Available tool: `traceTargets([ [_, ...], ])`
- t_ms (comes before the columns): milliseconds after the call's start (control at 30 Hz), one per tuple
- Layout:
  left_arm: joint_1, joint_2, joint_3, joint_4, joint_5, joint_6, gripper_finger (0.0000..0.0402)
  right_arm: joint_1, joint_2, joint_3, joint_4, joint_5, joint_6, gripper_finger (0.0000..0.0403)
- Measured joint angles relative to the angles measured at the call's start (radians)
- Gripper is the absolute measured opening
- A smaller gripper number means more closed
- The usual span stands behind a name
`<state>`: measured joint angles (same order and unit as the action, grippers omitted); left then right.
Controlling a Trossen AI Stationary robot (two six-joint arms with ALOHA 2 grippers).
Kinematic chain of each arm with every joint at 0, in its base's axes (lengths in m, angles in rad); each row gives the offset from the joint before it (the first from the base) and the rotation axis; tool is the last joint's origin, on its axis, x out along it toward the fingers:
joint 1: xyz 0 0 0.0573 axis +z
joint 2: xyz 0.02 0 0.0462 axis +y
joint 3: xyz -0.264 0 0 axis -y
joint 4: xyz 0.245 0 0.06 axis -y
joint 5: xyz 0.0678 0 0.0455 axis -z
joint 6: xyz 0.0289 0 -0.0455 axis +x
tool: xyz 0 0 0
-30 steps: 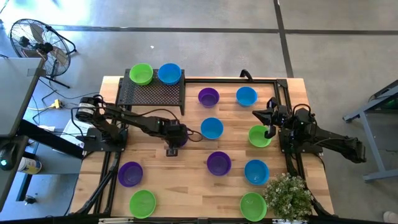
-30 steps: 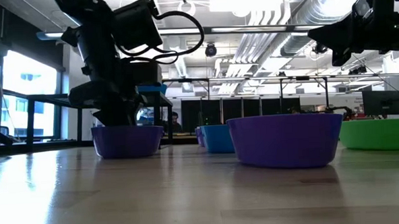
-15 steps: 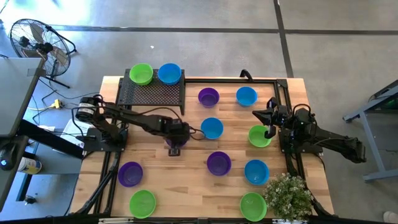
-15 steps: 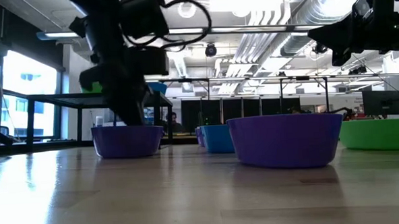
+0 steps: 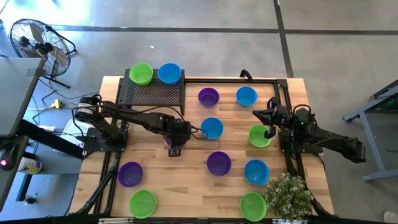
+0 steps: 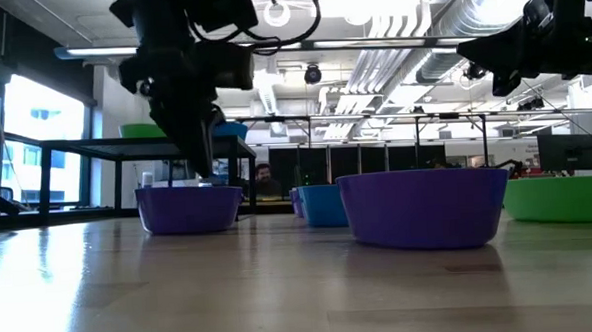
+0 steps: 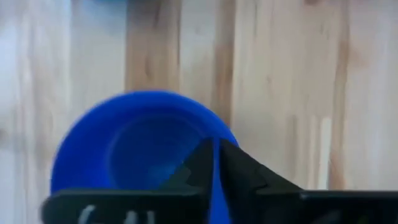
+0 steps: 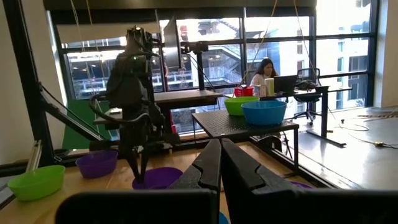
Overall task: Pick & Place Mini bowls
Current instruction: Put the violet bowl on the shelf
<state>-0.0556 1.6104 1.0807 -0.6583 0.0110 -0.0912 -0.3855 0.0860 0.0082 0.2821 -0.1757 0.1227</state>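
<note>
My left gripper (image 5: 175, 135) stands over a purple mini bowl (image 5: 181, 142) at the middle of the table, fingers pointing down and nearly shut just above its rim. The low view shows this bowl (image 6: 190, 209) flat on its base under the gripper (image 6: 206, 176). My right gripper (image 5: 268, 126) hangs shut and empty in the air near a green bowl (image 5: 259, 137) on the right side. Its closed fingers (image 8: 211, 165) show in the right wrist view. Several more blue, purple and green bowls sit on the wood. My left gripper holds nothing, its fingers just above the purple bowl. It comes from above, pointing down. The bowl rests upright with its base on the table.
A black mesh rack (image 5: 152, 94) at the far left carries a green bowl (image 5: 141, 74) and a blue bowl (image 5: 169, 73). A blue bowl (image 5: 211, 128) lies just right of the purple one under my left gripper. A potted plant (image 5: 288, 196) stands at the near right corner.
My left gripper has risen a little over the purple bowl, its fingers still pointing down. The bowl has stayed in place on the table.
</note>
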Motion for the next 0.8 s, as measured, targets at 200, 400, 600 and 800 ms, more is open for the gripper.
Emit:
traceTargets([
  [200, -0.028, -0.001, 0.049, -0.05, 0.006, -0.07, 0.0099, 0.0, 0.0, 0.0, 0.016, 0.006, -0.023, 0.0],
  [400, -0.09, 0.046, 0.041, -0.036, -0.049, -0.148, 0.0143, 0.0, 0.0, 0.0, 0.016, 0.008, -0.03, 0.0],
  [600, -0.117, 0.112, 0.04, -0.035, -0.076, -0.203, 0.0144, 0.0, 0.0, 0.0, 0.022, 0.008, -0.038, 0.0],
  [800, -0.115, 0.152, 0.039, -0.019, -0.11, -0.206, 0.0109, 0.0, 0.0, 0.0, 0.03, 0.007, -0.038, 0.0],
])
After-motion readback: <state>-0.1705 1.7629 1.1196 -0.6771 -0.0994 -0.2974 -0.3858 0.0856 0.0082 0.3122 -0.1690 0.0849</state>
